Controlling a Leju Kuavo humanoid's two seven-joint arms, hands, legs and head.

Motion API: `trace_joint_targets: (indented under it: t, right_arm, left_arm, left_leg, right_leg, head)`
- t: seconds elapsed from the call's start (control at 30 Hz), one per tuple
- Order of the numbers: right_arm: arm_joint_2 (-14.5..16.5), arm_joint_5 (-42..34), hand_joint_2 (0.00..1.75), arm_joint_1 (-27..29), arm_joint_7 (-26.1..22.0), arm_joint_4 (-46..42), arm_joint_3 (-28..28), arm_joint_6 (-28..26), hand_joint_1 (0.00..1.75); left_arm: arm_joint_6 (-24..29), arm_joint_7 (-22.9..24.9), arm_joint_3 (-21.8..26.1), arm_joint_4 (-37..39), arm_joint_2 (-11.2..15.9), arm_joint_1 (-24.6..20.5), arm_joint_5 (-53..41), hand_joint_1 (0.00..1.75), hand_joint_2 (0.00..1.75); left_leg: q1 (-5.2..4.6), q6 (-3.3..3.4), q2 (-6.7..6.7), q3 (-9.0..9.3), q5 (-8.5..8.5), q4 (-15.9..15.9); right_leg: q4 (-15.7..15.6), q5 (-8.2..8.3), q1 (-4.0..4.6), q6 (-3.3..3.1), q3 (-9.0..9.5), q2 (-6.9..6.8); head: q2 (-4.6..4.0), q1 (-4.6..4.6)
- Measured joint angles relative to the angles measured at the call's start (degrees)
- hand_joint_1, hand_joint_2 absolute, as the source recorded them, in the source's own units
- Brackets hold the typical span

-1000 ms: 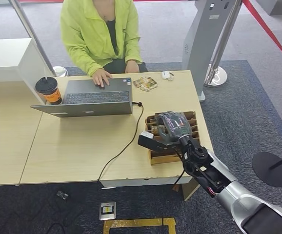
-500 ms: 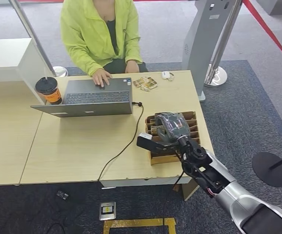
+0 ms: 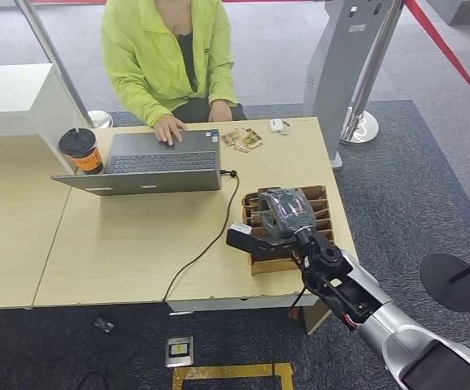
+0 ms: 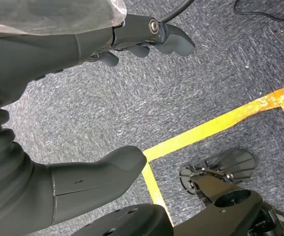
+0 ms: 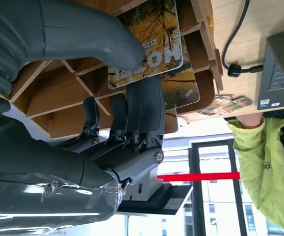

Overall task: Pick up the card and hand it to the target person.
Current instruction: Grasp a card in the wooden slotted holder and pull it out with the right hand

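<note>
— While the head view has the right hand (image 3: 276, 218) over the slotted wooden card holder (image 3: 319, 213) at the worktop (image 3: 128, 244) edge, can you tell what it grips?

— Not there; its back hides the fingers. The right wrist view does: thumb (image 5: 96, 37) on top, fingers (image 5: 144, 113) beneath, pinching a card (image 5: 153, 42) with an autumn-tree print, still among the holder's dividers.

— And the left hand (image 4: 59, 147)?

— Its wrist view has it above grey carpet (image 4: 214, 83) and yellow tape (image 4: 214, 128), fingers apart, holding nothing.

— The person (image 3: 165, 57)?

— Seated behind the laptop (image 3: 153, 162), cropped at the frame's top, one hand on the keyboard. Cards (image 3: 241, 139) lie just beside the laptop; their print is too small to read.
</note>
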Motion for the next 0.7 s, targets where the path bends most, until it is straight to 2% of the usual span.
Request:
trace_joint_targets:
  t: [0.2, 0.4, 0.53, 0.7]
  right_arm:
    - [0.08, 1.07, 1.75, 0.0, 0.37, -0.01, 0.16, 0.33, 1.25]
    - [0.12, 1.3, 1.75, 0.02, 0.25, -0.56, 0.2, 2.34, 1.61]
    - [-0.24, -0.74, 1.75, 0.01, -0.99, -2.65, 0.2, 7.79, 1.67]
    - [-2.41, -3.79, 1.75, -0.56, -1.8, -7.07, 0.2, 16.43, 1.73]
  left_arm:
    - [-0.01, 0.0, 0.0, 0.0, 0.0, -0.01, 0.0, 0.0, 1.75]
    - [-0.03, -0.01, 0.0, 0.0, 0.0, -0.01, 0.0, 0.0, 1.75]
    - [-0.1, -0.26, 0.0, 0.0, 0.01, 0.0, 0.0, 0.0, 1.75]
    - [-0.29, -0.44, 0.0, 0.0, 0.07, 0.03, 0.09, 0.0, 1.75]
  left_leg:
    - [0.0, 0.0, 0.0, 0.02, 0.0, 0.0]
    - [0.0, 0.0, 0.02, 0.06, 0.0, 0.0]
    - [0.0, 0.0, 0.07, 0.1, 0.0, 0.0]
    - [0.0, 0.0, 0.07, 0.12, 0.0, 0.01]
  right_leg:
    - [0.0, 0.0, 0.0, 0.0, 0.01, 0.0]
    - [0.0, 0.0, 0.0, 0.0, 0.02, 0.02]
    - [0.0, 0.01, 0.0, 0.0, 0.04, 0.05]
    - [0.0, 0.01, 0.0, 0.0, 0.06, 0.06]
  head:
    - [0.0, 0.0]
    - [0.0, 0.01]
    - [0.0, -0.01]
    - [0.0, 0.01]
